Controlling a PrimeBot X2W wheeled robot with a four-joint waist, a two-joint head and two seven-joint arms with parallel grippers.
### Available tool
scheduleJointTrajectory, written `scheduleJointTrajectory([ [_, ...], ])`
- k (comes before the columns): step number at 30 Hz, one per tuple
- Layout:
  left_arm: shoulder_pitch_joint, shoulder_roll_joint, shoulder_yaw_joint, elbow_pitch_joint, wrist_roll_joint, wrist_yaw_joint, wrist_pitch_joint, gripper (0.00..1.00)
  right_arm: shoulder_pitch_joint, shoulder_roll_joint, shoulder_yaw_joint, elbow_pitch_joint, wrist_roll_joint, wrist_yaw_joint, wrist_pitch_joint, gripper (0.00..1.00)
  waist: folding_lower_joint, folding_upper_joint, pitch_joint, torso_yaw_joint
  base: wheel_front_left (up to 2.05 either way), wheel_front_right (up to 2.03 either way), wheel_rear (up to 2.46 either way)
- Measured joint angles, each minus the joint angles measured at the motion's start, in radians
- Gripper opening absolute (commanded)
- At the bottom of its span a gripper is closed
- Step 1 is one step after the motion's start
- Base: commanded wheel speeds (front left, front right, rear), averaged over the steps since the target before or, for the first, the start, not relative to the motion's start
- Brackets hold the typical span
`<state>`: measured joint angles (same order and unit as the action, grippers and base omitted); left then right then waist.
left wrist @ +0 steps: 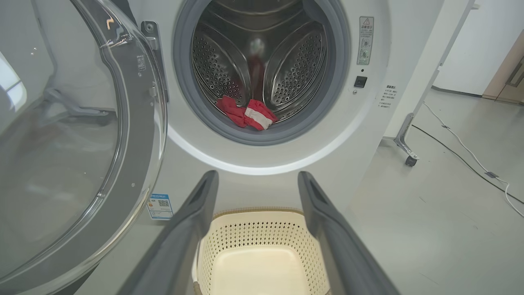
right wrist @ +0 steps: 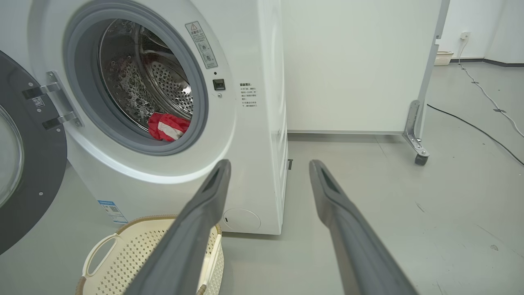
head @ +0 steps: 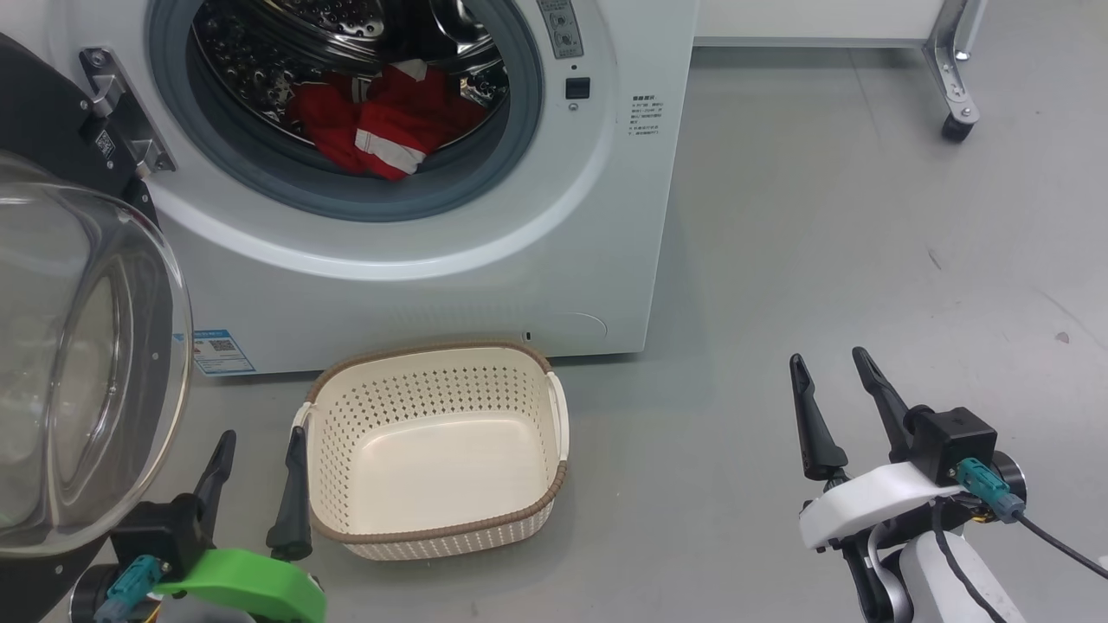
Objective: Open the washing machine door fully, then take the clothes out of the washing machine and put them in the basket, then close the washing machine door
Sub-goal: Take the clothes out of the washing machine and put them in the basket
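The white washing machine [head: 485, 277] stands ahead with its door [head: 78, 363] swung wide open to the left, glass bowl bulging toward me. Red clothes [head: 385, 121] with white stripes lie low in the steel drum, also seen as clothes [left wrist: 247, 114] and clothes [right wrist: 168, 127]. The cream basket [head: 554, 484] sits empty on the floor in front of the machine. My left gripper [head: 260, 441] is open just left of the basket, by the door. My right gripper [head: 829, 363] is open over bare floor, well right of the basket. Nothing is between either pair of fingers.
A white panel on a castor leg [head: 956, 121] stands behind the machine at the right. Cables [right wrist: 487, 98] run along the grey floor farther right. Open floor [head: 866, 260] lies to the right of the machine and basket.
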<state>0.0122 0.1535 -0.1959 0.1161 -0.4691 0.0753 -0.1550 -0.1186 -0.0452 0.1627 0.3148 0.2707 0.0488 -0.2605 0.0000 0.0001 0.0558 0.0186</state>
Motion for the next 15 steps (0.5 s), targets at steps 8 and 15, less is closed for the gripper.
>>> scheduleJointTrajectory([
  [8, 0.004, 0.0, 0.007, -0.026, 0.015, 0.011, -0.01, 1.0, 0.001, 0.0, 0.001, -0.002, 0.0, 0.0, 0.0, 1.0, 0.0, 0.0, 0.002, -0.007, 0.01, -0.01, 0.0],
  [15, 0.005, 0.0, 0.002, -0.035, 0.015, 0.011, -0.01, 1.0, 0.001, 0.0, 0.001, -0.003, 0.0, 0.0, 0.0, 1.0, 0.0, 0.0, 0.003, -0.011, 0.23, -0.23, 0.0],
])
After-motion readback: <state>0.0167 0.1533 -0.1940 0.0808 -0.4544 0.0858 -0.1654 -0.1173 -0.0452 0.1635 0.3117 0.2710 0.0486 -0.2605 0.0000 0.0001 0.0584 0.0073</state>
